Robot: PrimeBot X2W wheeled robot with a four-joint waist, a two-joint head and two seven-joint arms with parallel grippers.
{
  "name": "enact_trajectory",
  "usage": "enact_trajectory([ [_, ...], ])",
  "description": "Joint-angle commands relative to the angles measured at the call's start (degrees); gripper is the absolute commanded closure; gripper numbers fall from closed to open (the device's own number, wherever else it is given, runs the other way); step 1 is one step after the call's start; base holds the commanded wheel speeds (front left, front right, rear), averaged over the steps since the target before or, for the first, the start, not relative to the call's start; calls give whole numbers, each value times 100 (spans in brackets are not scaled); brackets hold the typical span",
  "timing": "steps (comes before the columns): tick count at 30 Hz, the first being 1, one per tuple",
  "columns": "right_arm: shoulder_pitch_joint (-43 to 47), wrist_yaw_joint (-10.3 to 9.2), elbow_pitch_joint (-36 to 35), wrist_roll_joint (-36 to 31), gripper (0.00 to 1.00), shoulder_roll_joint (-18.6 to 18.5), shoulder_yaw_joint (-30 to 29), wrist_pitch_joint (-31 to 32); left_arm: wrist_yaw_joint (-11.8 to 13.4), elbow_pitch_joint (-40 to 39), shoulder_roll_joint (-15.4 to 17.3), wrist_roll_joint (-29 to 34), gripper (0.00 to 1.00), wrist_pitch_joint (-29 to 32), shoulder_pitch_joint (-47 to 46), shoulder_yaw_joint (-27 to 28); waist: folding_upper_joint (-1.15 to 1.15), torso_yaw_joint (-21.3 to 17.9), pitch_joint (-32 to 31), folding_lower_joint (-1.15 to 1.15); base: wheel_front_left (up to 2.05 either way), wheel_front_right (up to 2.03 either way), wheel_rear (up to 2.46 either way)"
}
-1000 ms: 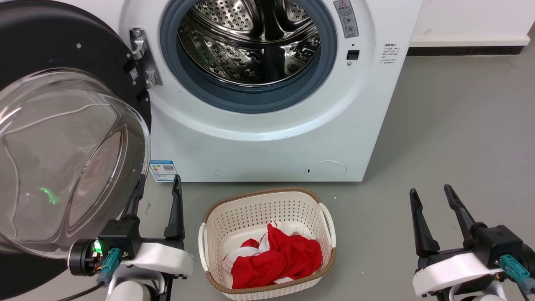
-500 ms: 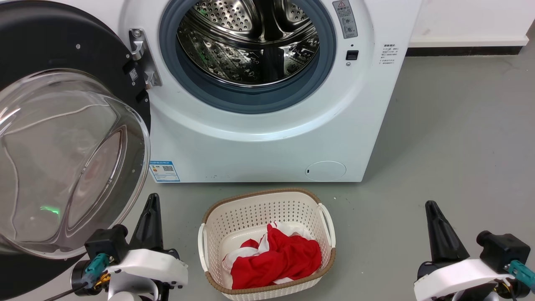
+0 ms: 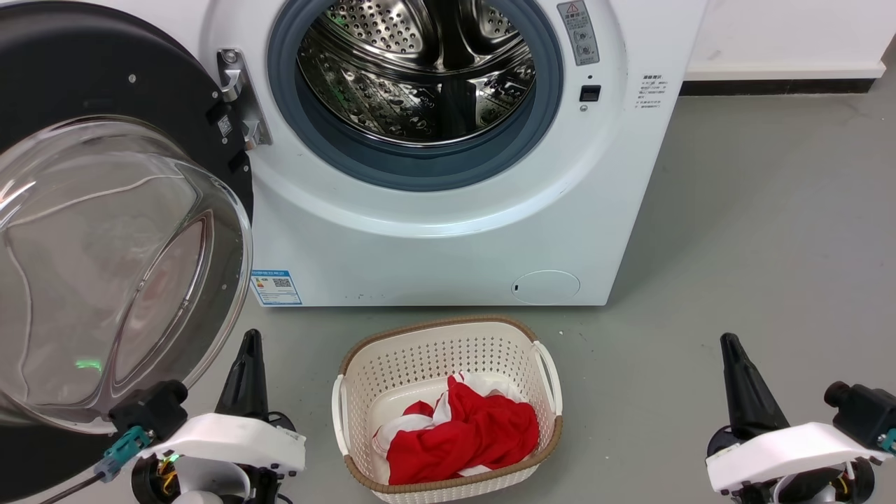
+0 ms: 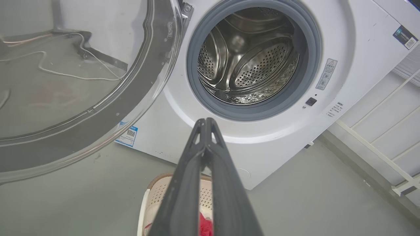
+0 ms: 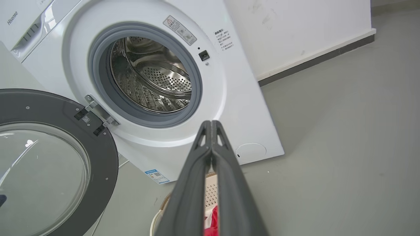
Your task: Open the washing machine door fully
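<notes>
The left jaws are pressed together, their two dark fingers point(image 4: 185, 183) meeting at the tips with nothing between them. The right jaws are closed the same way, fingers point(image 5: 193, 183) tip to tip and empty. In the head view, each pair stands low above the grey floor point(image 3: 756, 210), pointing towards the washing machine point(image 3: 434, 245). The left pair is near the lower rim of the washing machine door point(image 3: 84, 77), with a strip of floor showing between. The right pair is well off to the other side.

Between the two arms sits a cream laundry basket point(image 3: 448, 350) with a red and white cloth point(image 3: 469, 434) bunched in it, just in front of the machine's base.

The door is swung wide out to the left on its metal hinge point(image 3: 238, 98), its black inner ring and bulging glass bowl facing the camera. The mouth of the machine is uncovered, showing the grey gasket point(image 3: 420, 164) and the perforated steel drum point(image 3: 420, 70). A blue label point(image 3: 276, 287) and a round flap point(image 3: 545, 286) sit low on the white front.
</notes>
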Motion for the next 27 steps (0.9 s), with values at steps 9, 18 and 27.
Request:
enact_trajectory([
  [9, -217, -1, 25, 924, 100, -68, -40, 132, -89, -34, -1, -874, 100, 205, -126, 101, 0, 3, -7, 0, 0, 0, 0],
  [18, -271, -1, 108, 1695, 100, -84, -75, 258, -148, -2, -14, -1613, 100, 389, -138, 169, 0, 5, -14, 0, 0, 0, 0],
  [27, -320, -1, 188, 2395, 100, -92, -115, 382, -205, 31, -26, -2289, 100, 556, -149, 238, 0, 8, -21, 0, 0, 0, 0],
])
